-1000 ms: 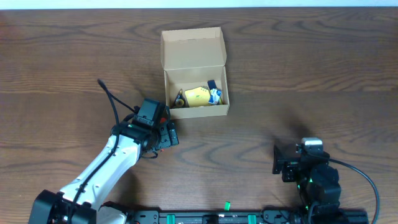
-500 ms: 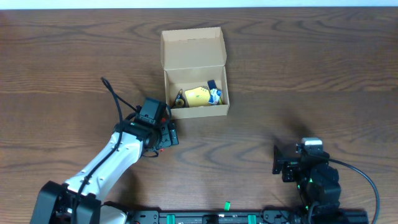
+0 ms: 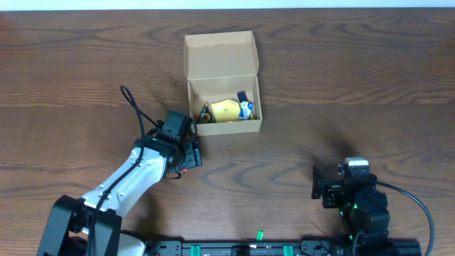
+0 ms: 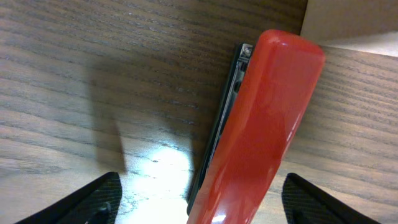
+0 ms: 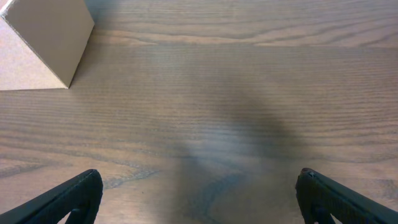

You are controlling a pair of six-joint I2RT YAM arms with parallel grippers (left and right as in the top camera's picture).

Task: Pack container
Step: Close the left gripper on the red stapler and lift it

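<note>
Toward the far middle of the table (image 3: 355,85), the container (image 3: 224,99) is found standing upright, with its hinged flap lid (image 3: 219,55) folded back open on the far side. A yellow item (image 3: 226,109) is seen inside the container. A small blue item (image 3: 245,107) lies at the yellow item's right and a dark item (image 3: 205,112) at its left; their exact nature cannot be told. Just beside the container's near left corner, the left gripper (image 3: 186,153) is held low over the wood. In the left wrist view, its fingers (image 4: 93,199) are observed spread wide, with a red stapler (image 4: 267,124) lying on the table between them. A gap is noted on either side of the stapler, so it is not pinched. The far end of the stapler is directed at a corner of the container (image 4: 348,25); whether the two touch cannot be determined. The right gripper (image 3: 323,186) is located well apart from the container, at the near right of the table. In the right wrist view, its fingers (image 5: 68,199) are seen spread fully, with only bare wood between them, and a corner of the container (image 5: 40,46) is recorded at the upper left.
</note>
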